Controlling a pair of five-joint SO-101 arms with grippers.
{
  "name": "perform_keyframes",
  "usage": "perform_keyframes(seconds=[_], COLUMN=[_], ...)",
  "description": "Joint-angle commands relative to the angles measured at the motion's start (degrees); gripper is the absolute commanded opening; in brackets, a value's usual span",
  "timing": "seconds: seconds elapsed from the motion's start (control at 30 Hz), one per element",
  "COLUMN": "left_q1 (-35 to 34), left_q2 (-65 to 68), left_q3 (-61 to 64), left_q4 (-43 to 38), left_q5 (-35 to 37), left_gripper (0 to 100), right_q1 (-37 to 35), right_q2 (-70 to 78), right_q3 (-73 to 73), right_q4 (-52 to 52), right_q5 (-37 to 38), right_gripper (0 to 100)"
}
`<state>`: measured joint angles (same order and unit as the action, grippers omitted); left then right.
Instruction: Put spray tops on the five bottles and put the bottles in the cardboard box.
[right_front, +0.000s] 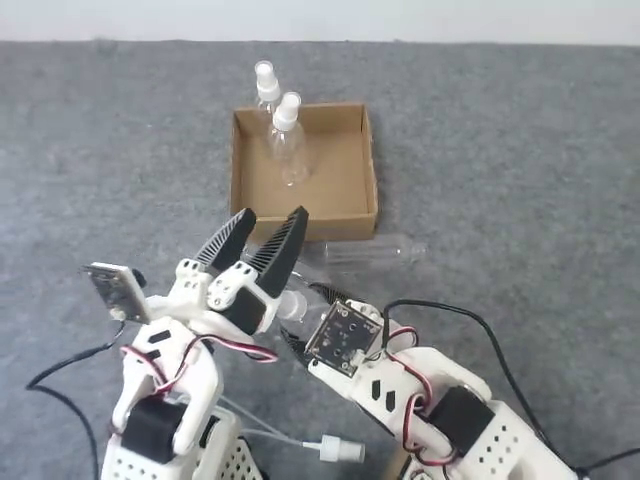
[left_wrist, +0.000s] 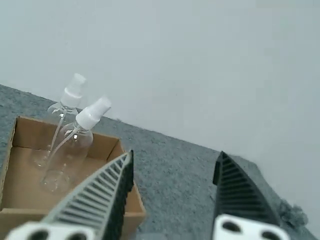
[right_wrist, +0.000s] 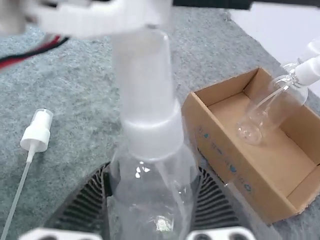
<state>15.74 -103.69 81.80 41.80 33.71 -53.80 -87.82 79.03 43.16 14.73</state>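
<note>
Here, the right gripper (right_wrist: 152, 172) clamps a spray-topped bottle (right_wrist: 152, 202); the left gripper (left_wrist: 175, 156) gapes wide; blue print on the cardboard box (right_wrist: 240, 170) is illegible.

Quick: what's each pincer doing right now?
Left pincer: open, holding nothing.
Right pincer: closed on a clear bottle.

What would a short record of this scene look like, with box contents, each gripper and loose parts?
box: brown cardboard box holding two clear plastic bottles with white spray tops
left gripper: open, empty
right gripper: shut on a clear bottle with a white top
carpet: clear bottle on its side before the box; loose white spray top with tube
</note>
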Motion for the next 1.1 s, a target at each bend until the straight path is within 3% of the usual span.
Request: perform_keyframes(seconds=[0.0,0.3,0.8,1.07], left_q1=[3.2,2.8,-15.4,-11.9], left_q2=[-0.7,-0.8,-0.8,-0.7], left_q3=[0.4,-1.7,-7.0,0.3], left_q4=[3.2,3.3,3.3,3.4], left_q5=[-3.3,-3.3,-0.2,-0.4], left_gripper=[25,25,25,25], right_q1=[-1.6,1.2,3.6,3.6], right_q2=[-1.5,-1.5,-1.6,-1.6], right_q3=[-1.9,-1.8,-1.1,-1.1], right_q4=[-1.5,-1.1,-1.5,-1.5], right_q5=[0.7,0.7,0.4,0.3], right_gripper=[0.6,0.6,0.6,0.6])
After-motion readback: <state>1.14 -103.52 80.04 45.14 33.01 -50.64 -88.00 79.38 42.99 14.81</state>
